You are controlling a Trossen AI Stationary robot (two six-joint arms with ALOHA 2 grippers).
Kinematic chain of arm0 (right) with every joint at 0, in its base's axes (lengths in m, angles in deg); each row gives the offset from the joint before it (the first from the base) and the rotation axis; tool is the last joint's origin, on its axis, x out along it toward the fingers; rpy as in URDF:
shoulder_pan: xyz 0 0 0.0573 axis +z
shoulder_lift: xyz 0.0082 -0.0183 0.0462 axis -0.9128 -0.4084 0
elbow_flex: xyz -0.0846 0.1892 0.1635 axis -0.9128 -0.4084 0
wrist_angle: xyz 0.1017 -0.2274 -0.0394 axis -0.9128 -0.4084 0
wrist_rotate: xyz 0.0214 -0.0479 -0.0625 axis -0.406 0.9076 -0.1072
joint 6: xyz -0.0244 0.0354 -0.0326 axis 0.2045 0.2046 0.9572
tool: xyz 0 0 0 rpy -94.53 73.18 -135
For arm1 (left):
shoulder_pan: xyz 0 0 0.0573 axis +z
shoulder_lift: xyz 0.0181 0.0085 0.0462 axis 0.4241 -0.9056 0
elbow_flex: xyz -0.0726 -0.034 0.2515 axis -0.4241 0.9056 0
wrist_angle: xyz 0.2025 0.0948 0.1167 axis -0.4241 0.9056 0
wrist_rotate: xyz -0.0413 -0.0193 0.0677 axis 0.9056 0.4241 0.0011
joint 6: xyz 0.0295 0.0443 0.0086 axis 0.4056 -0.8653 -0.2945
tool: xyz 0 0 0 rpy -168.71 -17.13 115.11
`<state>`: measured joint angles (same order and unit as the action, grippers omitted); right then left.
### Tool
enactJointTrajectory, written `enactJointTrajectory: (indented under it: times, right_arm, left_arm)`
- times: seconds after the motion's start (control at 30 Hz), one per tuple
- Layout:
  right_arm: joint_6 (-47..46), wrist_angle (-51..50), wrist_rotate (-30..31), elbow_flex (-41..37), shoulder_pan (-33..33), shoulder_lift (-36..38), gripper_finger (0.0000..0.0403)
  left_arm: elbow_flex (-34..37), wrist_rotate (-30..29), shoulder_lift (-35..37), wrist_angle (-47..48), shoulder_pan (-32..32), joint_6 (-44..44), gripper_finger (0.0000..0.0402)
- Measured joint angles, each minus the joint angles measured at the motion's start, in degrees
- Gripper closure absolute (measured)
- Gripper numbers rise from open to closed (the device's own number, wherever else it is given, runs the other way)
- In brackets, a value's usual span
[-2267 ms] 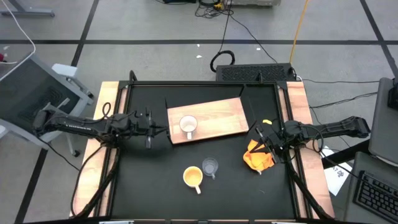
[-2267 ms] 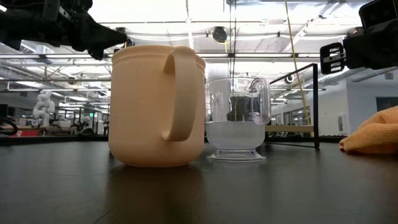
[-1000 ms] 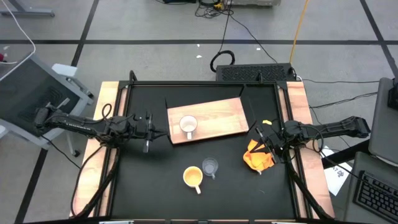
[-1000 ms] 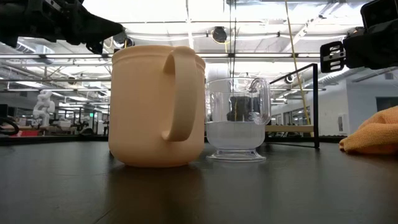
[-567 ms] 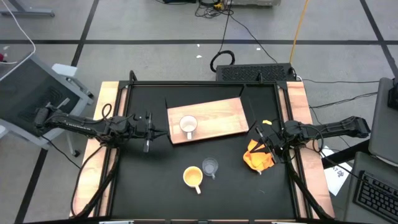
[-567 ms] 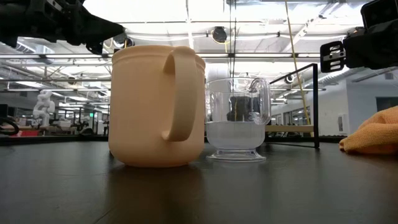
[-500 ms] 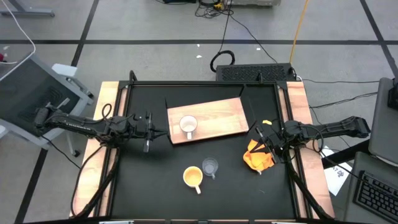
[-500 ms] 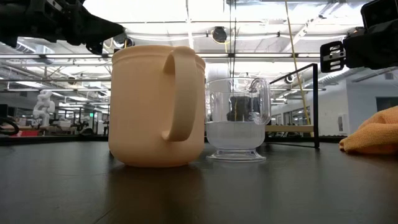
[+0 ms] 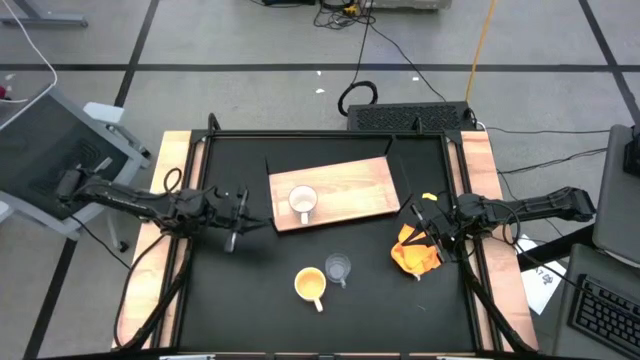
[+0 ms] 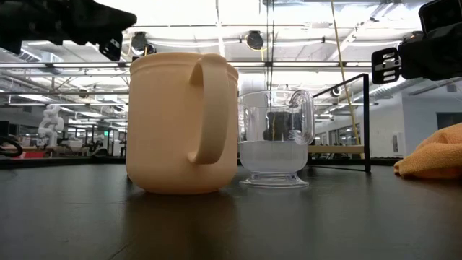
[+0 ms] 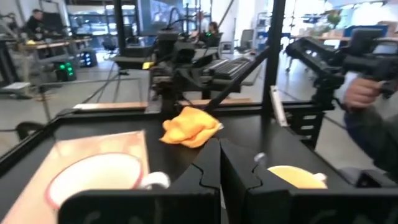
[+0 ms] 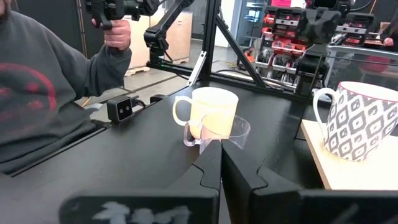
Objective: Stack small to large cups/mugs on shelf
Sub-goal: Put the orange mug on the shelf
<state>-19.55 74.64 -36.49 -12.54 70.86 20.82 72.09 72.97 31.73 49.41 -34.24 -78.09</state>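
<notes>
A white patterned mug (image 9: 302,203) stands upright on the light-brown wooden shelf (image 9: 350,185), near its left end. A yellow-orange mug (image 9: 311,285) and a clear glass cup (image 9: 339,268) stand side by side on the black tabletop, nearer the front edge. My left gripper (image 9: 262,223) hovers shut just left of the shelf, holding nothing; its shut fingers (image 11: 219,158) point toward the mugs. My right gripper (image 9: 407,213) hangs shut at the right of the shelf, above the table, with its fingers (image 12: 221,158) aimed at the yellow-orange mug (image 12: 211,111) and the glass cup (image 12: 219,132).
An orange-yellow cloth (image 9: 415,252) lies crumpled on the table under the right arm. A black metal frame (image 10: 361,119) stands behind the cups. A person in a grey sweater (image 12: 43,106) sits beyond the table's front edge, holding control handles.
My left gripper has swung a little toward the table's near edge and turned slightly, staying shut. The right arm, the cups and the cloth have kept still.
</notes>
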Motion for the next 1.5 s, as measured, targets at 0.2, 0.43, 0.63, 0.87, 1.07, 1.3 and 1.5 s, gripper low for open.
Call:
enactJointTrajectory:
  times: [0.2, 0.43, 0.63, 0.87, 1.07, 1.3, 1.5]
  right_arm:
    - [0.0, 1.6, 0.0, 0.0, 0.0, 0.0, 0.0403]
    - [0.0, 1.8, 0.0, 0.0, 0.0, 0.0, 0.0403]
    - [0.0, 1.8, 0.0, 0.0, 0.0, 0.0, 0.0403]
    - [0.0, 1.6, 0.0, 0.0, 0.0, 0.0, 0.0403]
    - [0.0, 1.5, 0.0, 0.0, 0.0, 0.0, 0.0403]
    - [0.0, 1.4, 0.0, 0.0, 0.0, 0.0, 0.0403]
    - [-0.1, 1.7, 0.0, 0.0, 0.0, 0.0, 0.0403]
  left_arm:
    - [-0.8, -2.9, -3.0, -2.2, -3.3, 1.3, 0.0401]
    - [-3.3, -3.6, -9.2, -3.4, -6.5, 2.9, 0.0401]
    - [-7.5, -7.1, -15.7, -3.4, -9.1, 3.7, 0.0401]
    - [-12.2, -6.1, -21.6, -1.9, -12.1, 3.2, 0.0401]
    - [-14.9, -7.4, -23.5, -0.4, -14.3, 3.3, 0.0401]
    - [-18.4, -7.8, -26.5, 0.7, -17.1, 3.0, 0.0401]
    - [-19.4, -9.3, -30.0, 1.2, -18.0, 3.7, 0.0401]
